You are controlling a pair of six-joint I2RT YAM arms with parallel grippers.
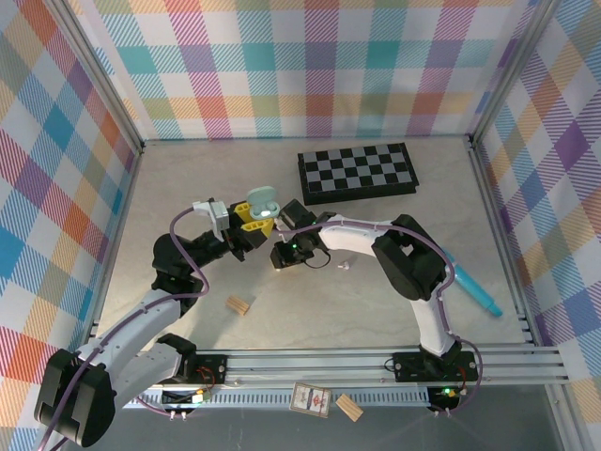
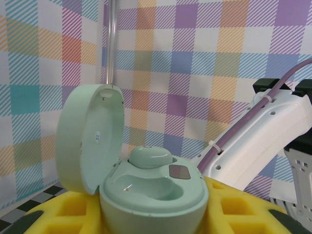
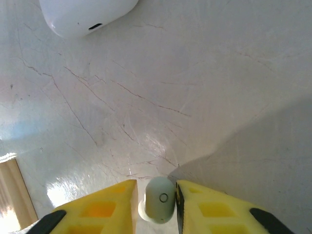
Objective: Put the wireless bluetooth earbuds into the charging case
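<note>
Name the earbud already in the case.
The green bud seated in the open case; the second green bud is between the right jaws, the white bud lies on the table.

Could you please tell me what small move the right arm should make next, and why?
Probably lift the right hand straight up a little. It appears closed on the pale green earbud lying on the table. The left hand holds the case with its lid open, with one slot empty beside a seated bud.
</note>
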